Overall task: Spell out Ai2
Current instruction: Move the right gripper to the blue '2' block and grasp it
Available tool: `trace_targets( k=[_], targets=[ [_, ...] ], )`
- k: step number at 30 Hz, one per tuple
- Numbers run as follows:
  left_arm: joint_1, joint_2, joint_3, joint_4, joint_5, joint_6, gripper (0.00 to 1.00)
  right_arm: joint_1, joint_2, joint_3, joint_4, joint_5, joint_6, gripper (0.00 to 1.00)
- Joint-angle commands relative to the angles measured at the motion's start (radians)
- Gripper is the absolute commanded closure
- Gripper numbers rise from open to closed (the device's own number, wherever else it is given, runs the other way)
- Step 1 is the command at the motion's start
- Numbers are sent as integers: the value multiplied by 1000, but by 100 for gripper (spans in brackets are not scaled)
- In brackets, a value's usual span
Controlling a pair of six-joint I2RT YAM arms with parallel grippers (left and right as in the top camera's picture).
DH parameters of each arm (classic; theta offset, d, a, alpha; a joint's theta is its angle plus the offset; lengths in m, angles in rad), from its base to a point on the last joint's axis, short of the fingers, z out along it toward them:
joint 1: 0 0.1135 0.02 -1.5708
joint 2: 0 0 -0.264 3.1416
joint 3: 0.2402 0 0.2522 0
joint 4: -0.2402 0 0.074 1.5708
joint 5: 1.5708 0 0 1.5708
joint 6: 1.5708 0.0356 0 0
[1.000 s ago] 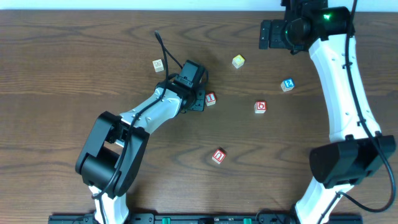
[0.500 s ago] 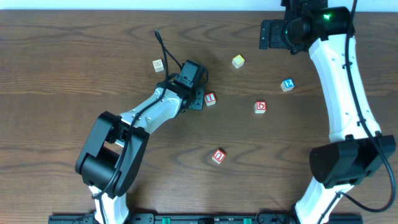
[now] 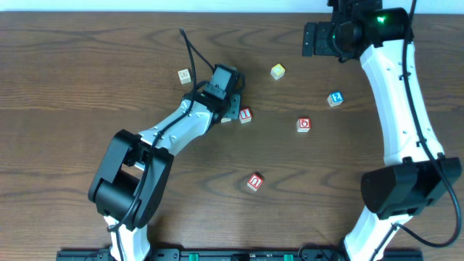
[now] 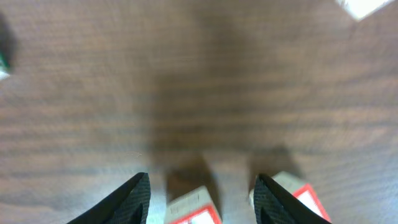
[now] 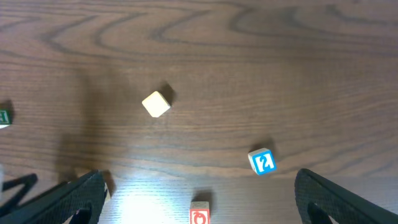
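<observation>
My left gripper [image 3: 230, 110] is open and low over the table. In the left wrist view [image 4: 202, 202] a red-bordered white cube [image 4: 191, 210] lies between the fingers without touching them; its letter is cut off. A second red-bordered cube [image 4: 297, 193] sits just outside the right finger. Overhead it is the "I" cube [image 3: 246, 114]. The "A" face cannot be read in any view. The blue "2" cube [image 3: 334, 98] lies at the right and also shows in the right wrist view [image 5: 263, 162]. My right gripper [image 3: 319, 40] is open and empty, high at the far edge [image 5: 199, 202].
A red "O" cube [image 3: 304, 124] lies right of centre and shows in the right wrist view [image 5: 199, 216]. A red "U" cube [image 3: 254, 182] lies nearer the front. A yellow cube [image 3: 278, 71] and a green-marked cube [image 3: 184, 75] lie at the back.
My left gripper has shifted slightly towards the far edge. The cubes and the right arm have not moved.
</observation>
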State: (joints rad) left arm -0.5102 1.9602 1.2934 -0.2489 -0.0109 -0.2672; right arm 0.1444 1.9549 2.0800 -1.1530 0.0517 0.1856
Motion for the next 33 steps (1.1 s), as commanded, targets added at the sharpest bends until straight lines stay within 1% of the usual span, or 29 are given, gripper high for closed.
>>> trace_targets(
  k=[1,2,3,4,6,7,8,9,11,12,14,15,16,17,20,24,26,29,33],
  targets=[
    [8,-3,96,-39,-95,13,50,-10,28,-2,4,22,-31,9],
    [8,-14,130,-82,-140,13,52,-18,49,-3,1,28,-32,14],
    [8,-22,148,-110,-170,13,53,-23,64,-3,-1,27,-34,25],
    [8,-32,168,-144,-208,13,56,-30,81,-3,-5,27,-34,43],
    [14,-60,200,-213,-286,13,61,-53,121,-3,-19,27,-33,75],
    [19,-72,204,-236,-304,13,61,-65,140,-3,-26,26,-32,82],
    [27,-85,204,-257,-311,13,61,-79,159,-3,-36,25,-29,84],
    [37,-98,204,-285,-311,13,60,-90,175,-3,-48,16,-31,80],
    [63,-115,204,-338,-306,12,55,-117,207,-3,-79,-5,-57,50],
    [75,-121,204,-358,-305,8,54,-127,218,-3,-92,-5,-76,44],
    [106,-128,204,-388,-288,5,53,-147,240,-4,-113,-3,-127,37],
    [122,-128,203,-397,-265,5,54,-159,243,-11,-110,-4,-142,33],
    [138,-128,204,-402,-231,5,57,-172,245,-25,-99,-7,-163,31],
    [151,-128,203,-402,-200,5,57,-182,245,-40,-91,-8,-193,30],
    [186,-128,203,-398,-124,5,54,-216,245,-107,-59,-58,-264,28],
    [209,-128,203,-397,-119,5,46,-230,245,-234,37,-82,-308,27],
    [216,-128,203,-397,-119,5,43,-225,245,-293,85,-73,-322,27],
    [217,-128,203,-397,-119,5,42,-216,245,-360,151,-60,-322,27],
    [217,-128,203,-397,-119,5,42,-202,245,-396,196,-39,-322,28]
  ],
)
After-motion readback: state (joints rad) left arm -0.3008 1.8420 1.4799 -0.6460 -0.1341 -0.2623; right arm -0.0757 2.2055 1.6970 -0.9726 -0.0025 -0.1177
